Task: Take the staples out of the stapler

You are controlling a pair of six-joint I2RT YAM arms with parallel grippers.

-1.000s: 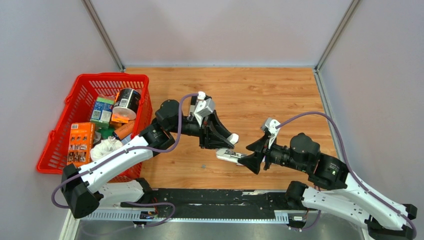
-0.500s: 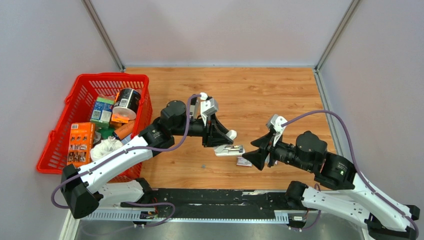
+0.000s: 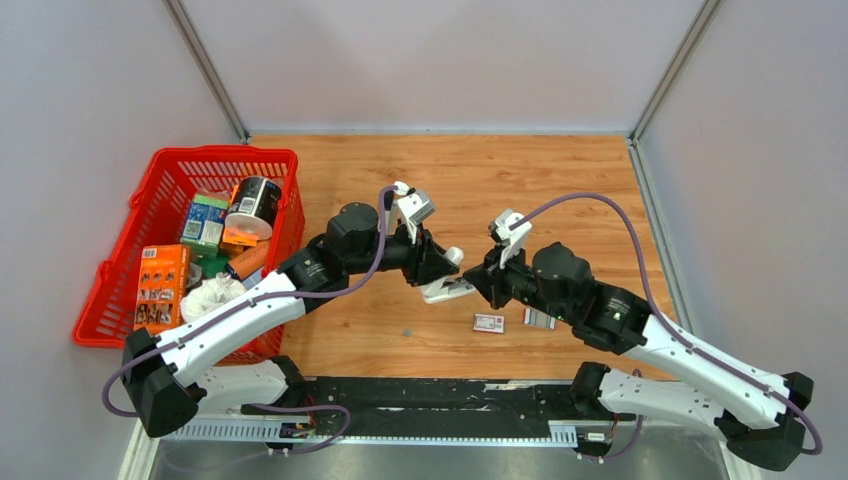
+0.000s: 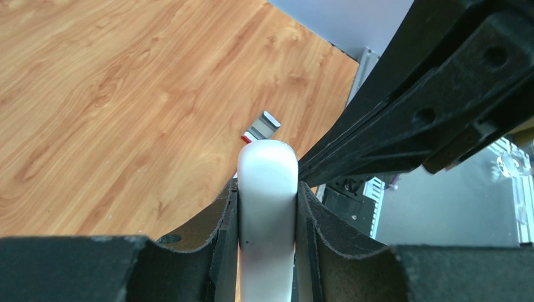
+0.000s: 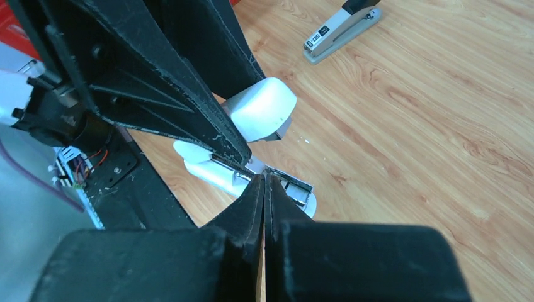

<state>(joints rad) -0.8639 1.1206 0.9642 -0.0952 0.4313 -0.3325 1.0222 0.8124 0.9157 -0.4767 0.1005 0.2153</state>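
Top external view: white stapler clamped in the left gripper, right fingertips at its metal bar

The stapler (image 3: pixel 447 289) hangs above the middle of the table (image 3: pixel 560 180), hinged open, with its rounded white upper half lifted off the lower one. The left gripper (image 4: pixel 267 189) has it by the flat sides of the white body, jaws part-way open and pressed on the plastic. The right gripper (image 5: pixel 264 182) is shut tight, its tips touching the grey metal bar (image 5: pixel 291 187). Whether they pinch the bar's edge cannot be told.

By its looks the stapler is light, hard and smooth, so apt to slip or twist. The sides of the body give the best hold, while the thin bar wants a fine pinch at its end.

Nearer and to the right, a small red-and-white box (image 3: pixel 489 322) lies on the table. A red basket (image 3: pixel 222 153) stands at the far left.
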